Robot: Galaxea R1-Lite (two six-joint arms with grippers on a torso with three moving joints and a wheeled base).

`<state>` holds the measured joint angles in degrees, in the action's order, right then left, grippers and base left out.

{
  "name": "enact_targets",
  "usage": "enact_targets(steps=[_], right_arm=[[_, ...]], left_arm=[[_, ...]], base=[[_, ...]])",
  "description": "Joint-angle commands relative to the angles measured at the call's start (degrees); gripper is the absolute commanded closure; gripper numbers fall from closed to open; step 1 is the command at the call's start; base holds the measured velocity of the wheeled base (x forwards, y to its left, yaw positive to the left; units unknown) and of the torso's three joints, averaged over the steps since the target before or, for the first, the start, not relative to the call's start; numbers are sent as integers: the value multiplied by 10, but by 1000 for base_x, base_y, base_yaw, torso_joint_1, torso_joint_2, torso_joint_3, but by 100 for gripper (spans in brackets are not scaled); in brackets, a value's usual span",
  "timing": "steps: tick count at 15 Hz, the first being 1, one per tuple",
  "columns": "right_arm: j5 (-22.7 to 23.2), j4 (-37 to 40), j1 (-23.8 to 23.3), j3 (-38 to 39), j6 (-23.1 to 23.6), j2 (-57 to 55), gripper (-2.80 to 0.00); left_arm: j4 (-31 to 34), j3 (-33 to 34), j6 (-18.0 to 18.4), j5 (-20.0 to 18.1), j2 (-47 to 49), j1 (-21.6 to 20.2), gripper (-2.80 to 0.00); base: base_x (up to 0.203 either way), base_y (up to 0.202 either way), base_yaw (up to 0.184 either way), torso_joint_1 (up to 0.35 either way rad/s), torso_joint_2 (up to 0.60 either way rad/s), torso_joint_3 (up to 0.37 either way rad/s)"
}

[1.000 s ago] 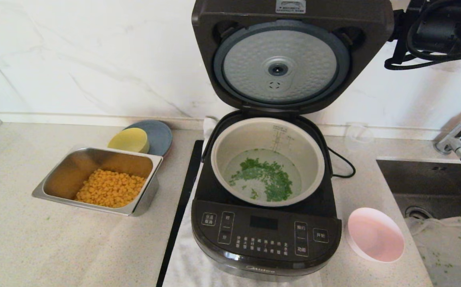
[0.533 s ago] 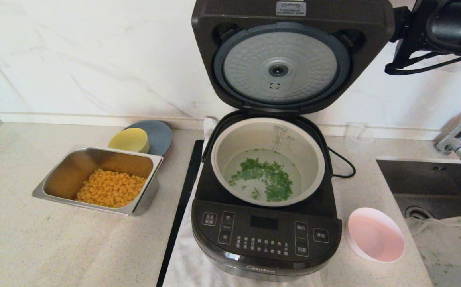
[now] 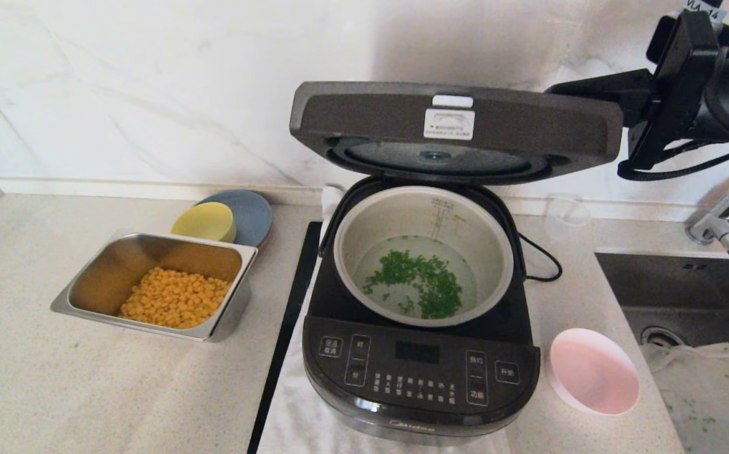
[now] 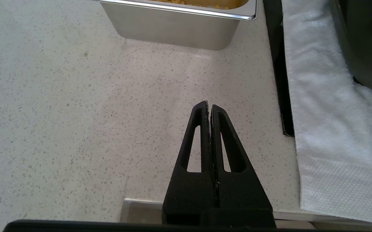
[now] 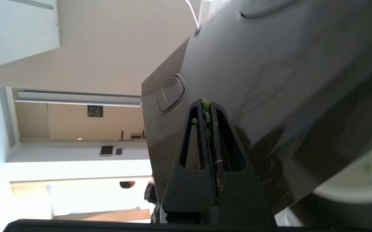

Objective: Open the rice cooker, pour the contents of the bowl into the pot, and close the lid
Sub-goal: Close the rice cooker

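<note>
Speckled stone counter (image 3: 55, 391). Rice cooker (image 3: 420, 372): glossy black, rounded-square, on white towel (image 4: 327, 129). Lid (image 3: 456, 123) half lowered over the pot; underside mostly hidden. Pot (image 3: 364, 239): grey-beige, round; chopped greens (image 3: 418, 280) float in water. Steel tray (image 3: 238, 252), rectangular, holds corn. Pink bowl (image 3: 593, 372) empty, right of cooker. Right gripper (image 5: 207, 106): jaws pressed together, green flecks stuck on, tips against lid's outer shell. Left gripper (image 4: 209, 108): jaws pressed together, empty, over counter.
</note>
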<state>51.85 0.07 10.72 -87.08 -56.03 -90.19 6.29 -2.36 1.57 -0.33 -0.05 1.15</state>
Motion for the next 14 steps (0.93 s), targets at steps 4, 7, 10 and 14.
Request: enact_targets(steps=[4,7,10,14], right_arm=[[-1,-3,29,125,0,27,0],[-2,-7,30,208,13,35,0],[-6,-8,31,273,41,35,0],[-7,-9,31,308,73,10,0]], left_arm=[[0,0,0,0,0,0,0],[0,0,0,0,0,0,0],[0,0,0,0,0,0,0],[0,0,0,0,0,0,0]], base=[[0,0,0,0,0,0],[0,0,0,0,0,0],[0,0,0,0,0,0],[0,0,0,0,0,0]])
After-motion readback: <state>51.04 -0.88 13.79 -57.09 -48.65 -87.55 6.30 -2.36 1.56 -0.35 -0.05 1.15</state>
